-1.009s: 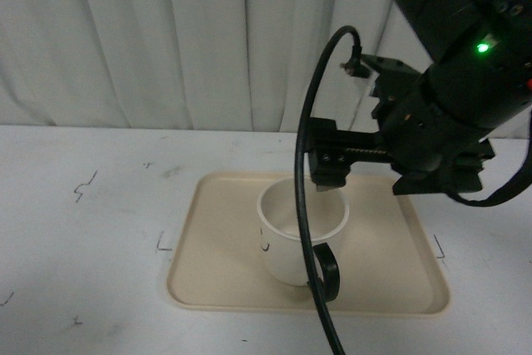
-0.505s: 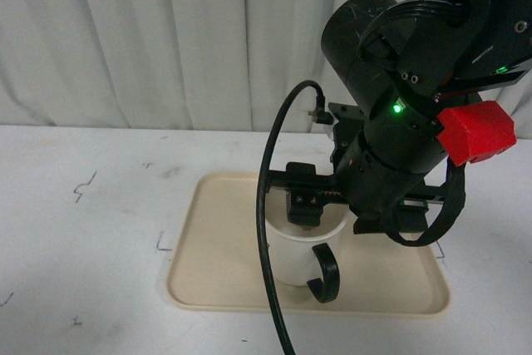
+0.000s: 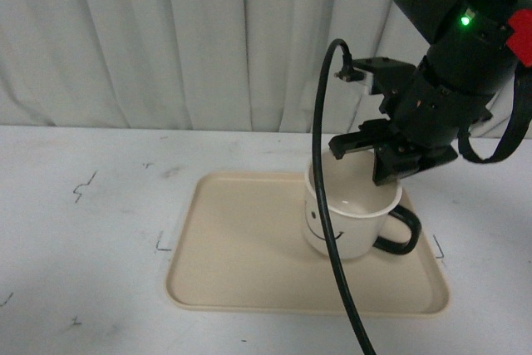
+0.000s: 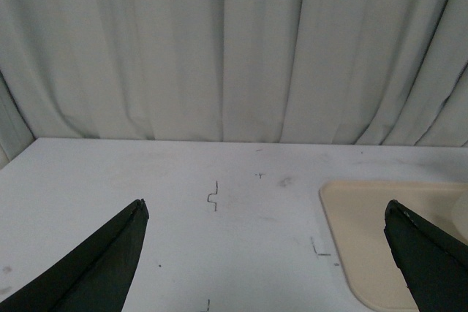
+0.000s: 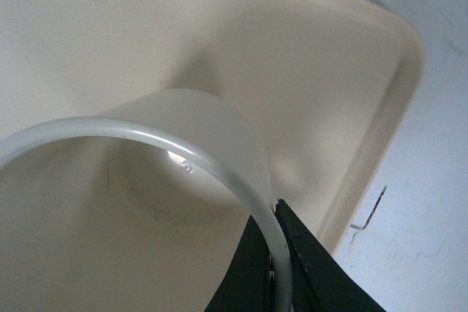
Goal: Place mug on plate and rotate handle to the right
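Note:
The cream-white mug [image 3: 345, 222] stands on the right part of the beige plate [image 3: 233, 247]. Its smiley face points front-left and its black handle [image 3: 401, 234] points right. My right gripper [image 3: 376, 174] reaches down from above and is shut on the mug's rim, one finger inside and one outside. In the right wrist view the fingers [image 5: 307, 264] pinch the rim of the mug [image 5: 197, 158] over the plate [image 5: 344, 56]. My left gripper [image 4: 267, 224] is open and empty above the table, left of the plate [image 4: 380, 231]. It does not show in the front view.
The white table [image 3: 91, 230] carries small black marks, with corner marks by the plate's edges. A grey curtain [image 3: 166, 39] hangs behind the table. A black cable [image 3: 320, 172] loops down from my right arm in front of the mug.
The mug has shifted right on the plate and turned. Its handle went from pointing toward the front to pointing right. My right arm swung with it.

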Controlling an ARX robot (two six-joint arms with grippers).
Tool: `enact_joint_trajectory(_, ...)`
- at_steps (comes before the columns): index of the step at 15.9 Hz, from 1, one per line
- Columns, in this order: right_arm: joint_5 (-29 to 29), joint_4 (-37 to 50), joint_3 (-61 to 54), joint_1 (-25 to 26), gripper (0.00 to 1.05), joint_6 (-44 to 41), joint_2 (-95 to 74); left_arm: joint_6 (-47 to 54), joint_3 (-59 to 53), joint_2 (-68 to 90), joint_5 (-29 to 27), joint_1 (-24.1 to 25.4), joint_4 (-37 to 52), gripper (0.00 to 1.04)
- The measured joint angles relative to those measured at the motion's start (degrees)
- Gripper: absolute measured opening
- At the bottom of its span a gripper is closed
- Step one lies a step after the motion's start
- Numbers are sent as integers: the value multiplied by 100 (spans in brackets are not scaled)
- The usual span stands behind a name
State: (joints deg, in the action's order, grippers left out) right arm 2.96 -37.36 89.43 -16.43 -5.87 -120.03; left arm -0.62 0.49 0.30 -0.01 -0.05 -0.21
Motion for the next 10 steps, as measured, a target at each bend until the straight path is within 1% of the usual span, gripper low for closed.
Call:
enact_joint_trajectory(1,109,-15,81,28,3,-433,-2,0,0,0,0,0,0,98)
enact_joint_trajectory(3,334,-411,415,37,3,-1696,-144,0,0,0,-2,0,2,98)
enact_joint_trajectory(6,461,-787,623,31,3,-2948,-402,0,0,0,0,0,0,98)
enact_joint_trajectory(8,678,-866,728,-17,3,-3687,-522,0,0,0,0,0,0,98)
enact_joint_trajectory(10,754,-944,984,-92,3,-3998,-577,0,0,0,0,0,0,98)
